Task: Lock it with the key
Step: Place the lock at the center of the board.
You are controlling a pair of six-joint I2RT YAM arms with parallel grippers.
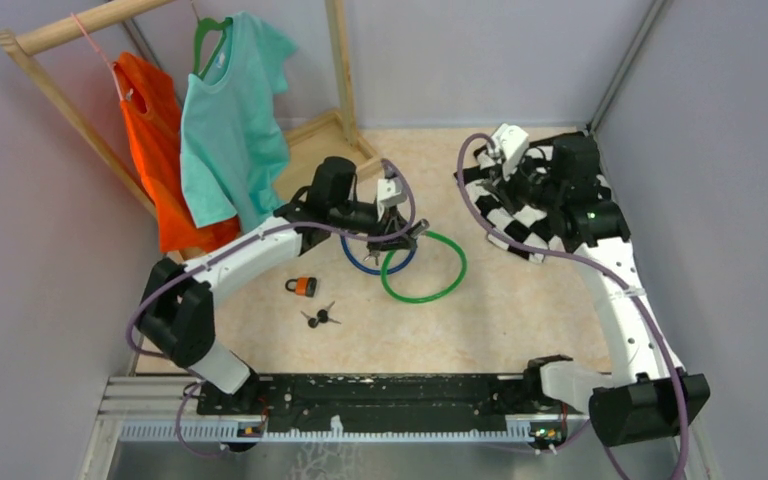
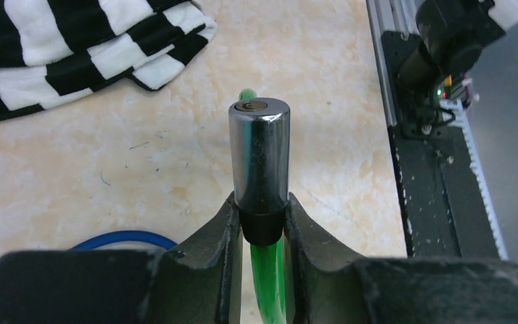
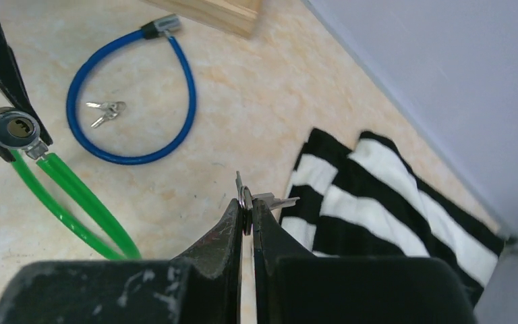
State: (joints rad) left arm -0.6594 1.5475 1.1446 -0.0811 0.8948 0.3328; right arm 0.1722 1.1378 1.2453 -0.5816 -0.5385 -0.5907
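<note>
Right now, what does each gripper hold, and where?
Left gripper: green cable lock, at its cylinder's black collar. Right gripper: key, by its head.

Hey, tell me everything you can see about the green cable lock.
The green cable lock has a shiny chrome cylinder head with a keyhole in its end face, a black collar below, and a green plastic-coated cable. The left gripper clamps the collar, holding the head up off the table. The cable's loop hangs above the table, overlapping the blue cable lock seen from above.
</note>
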